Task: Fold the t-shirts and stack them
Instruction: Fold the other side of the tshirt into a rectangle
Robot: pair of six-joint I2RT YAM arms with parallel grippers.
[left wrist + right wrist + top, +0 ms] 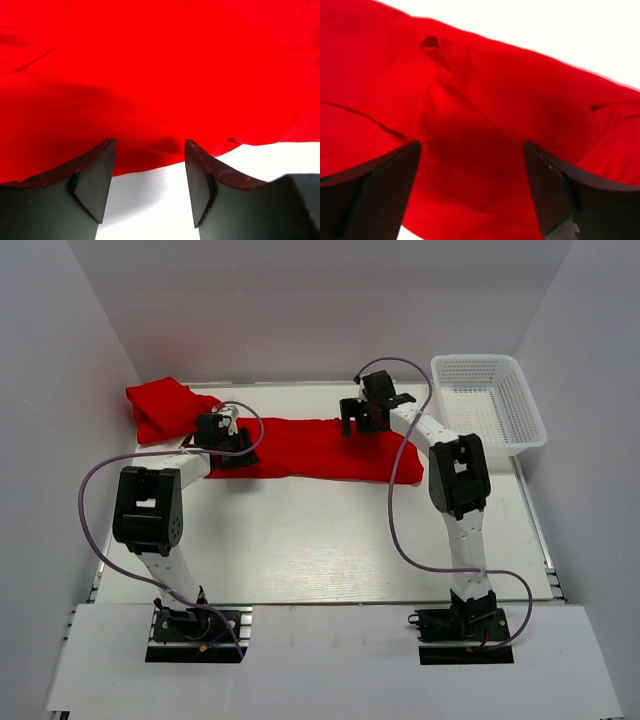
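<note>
My left gripper (147, 150) hangs low at the left end of the long red t-shirt (320, 448), which lies as a broad band across the middle of the white table (320, 540). Its fingers stand apart. The shirt's near edge shows in the gap between them with bare table below it, and no cloth is pinched. My right gripper (470, 155) hovers over the far edge of the same shirt, toward its right half. Its fingers are spread wide above wrinkled red cloth and grip nothing. The second red t-shirt (165, 405) sits bunched at the far left of the table, touching or overlapping the long shirt's left end; I cannot tell which. A white mesh basket (490, 400) stands at the far right, apart from both shirts.
</note>
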